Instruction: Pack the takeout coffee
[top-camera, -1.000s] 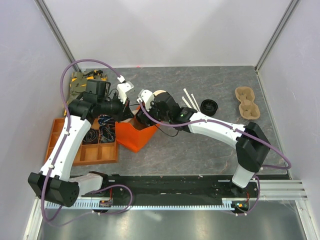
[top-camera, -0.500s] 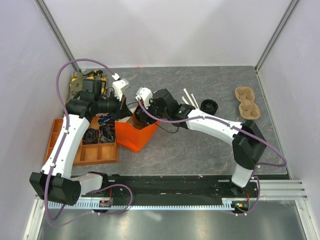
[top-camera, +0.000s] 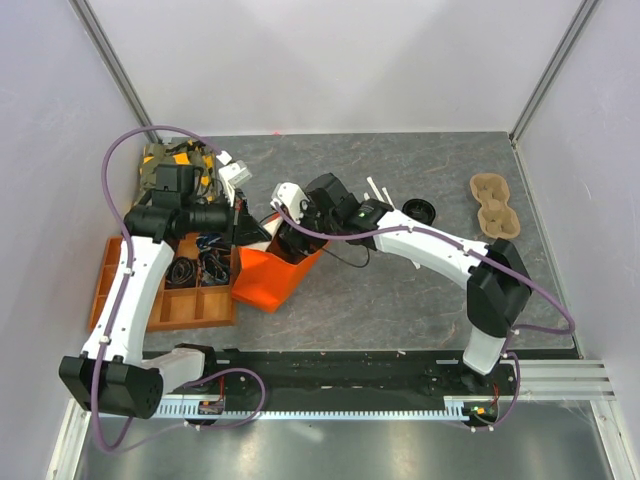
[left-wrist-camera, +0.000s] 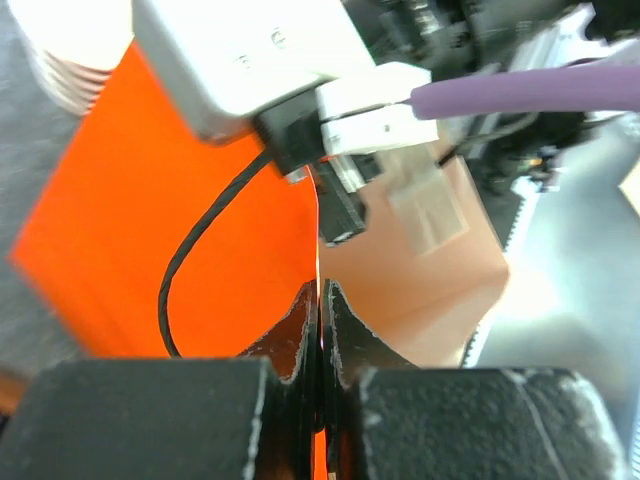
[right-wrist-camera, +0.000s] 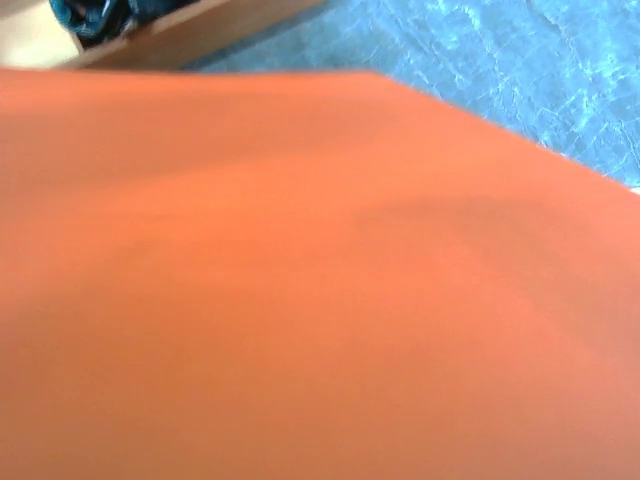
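The left gripper (left-wrist-camera: 320, 318) is pinched tight on the thin upper edge of the orange bag (left-wrist-camera: 150, 220), its two black, rough-edged fingers (left-wrist-camera: 296, 330) pressed flat together with only the sheet between them. The bag is smooth, matte paper-like stuff, vivid orange outside and paler peach on the inner wall, standing open and leaning on the table. The right gripper (top-camera: 291, 237) reaches down into the bag's mouth beneath its white, boxy wrist housing (left-wrist-camera: 250, 60); its own camera shows only a blurred orange surface, so I cannot tell how its jaws stand. The takeout coffee is not visible in any view. Left of the bag lies a rectangular brown tray (top-camera: 165, 300) split into compartments. To the right, on the mottled grey stone-look table (top-camera: 420, 290), sit a round black lid (top-camera: 418, 211), thin white sticks (top-camera: 378, 195) and a moulded tan pulp cup carrier (top-camera: 495, 205)
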